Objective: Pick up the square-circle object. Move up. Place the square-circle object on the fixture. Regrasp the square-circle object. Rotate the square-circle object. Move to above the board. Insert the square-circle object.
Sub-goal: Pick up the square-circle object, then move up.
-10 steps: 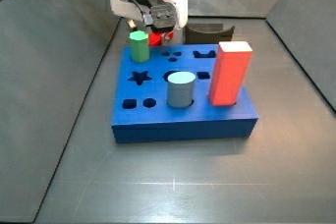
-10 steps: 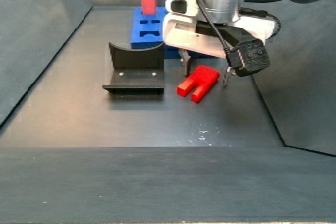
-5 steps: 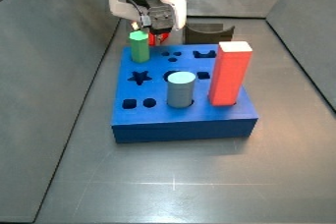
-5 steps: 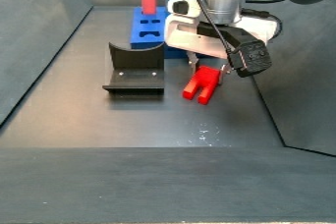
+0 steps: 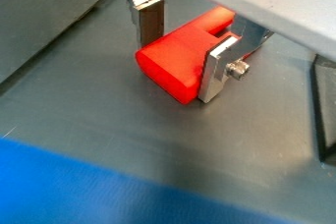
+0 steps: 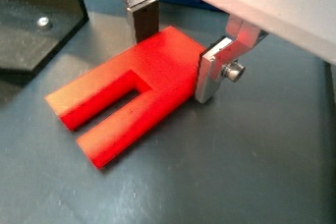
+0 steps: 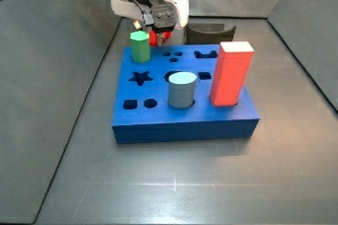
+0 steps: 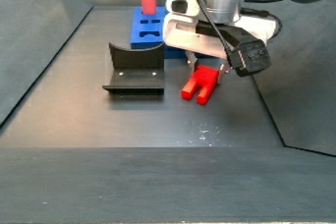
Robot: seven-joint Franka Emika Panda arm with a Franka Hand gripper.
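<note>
Claw: our claw [image 6: 178, 43] is down low at the peg, just right of the fixture in a side view [image 8: 214, 69]. In both wrist views the silver fingers [image 5: 219, 68] stand on either side of the peg's solid end and look pressed to its flanks, so we read the claw as clamped on the peg.

Peg: the red peg [image 6: 125, 95] has a slotted, forked end pointing away from the claw. In a side view [image 8: 201, 82] it is at floor level beside the fixture; we cannot tell if it rests on the floor or is just off it.

Fixture: the fixture [image 8: 134, 70] stands bare, nothing on it.

Board: the blue board [image 7: 184, 99] lies beyond the fixture, carrying a green peg [image 7: 138, 45], a grey cylinder [image 7: 181, 89] and a tall red block [image 7: 232, 72]; several holes are free.

Progress: we judge we are at the very first step, the pick-up, with the grip made but no clear lift.

Left to do: raising, placing on the fixture, regrasping, rotating, moving above the board, inserting.
</note>
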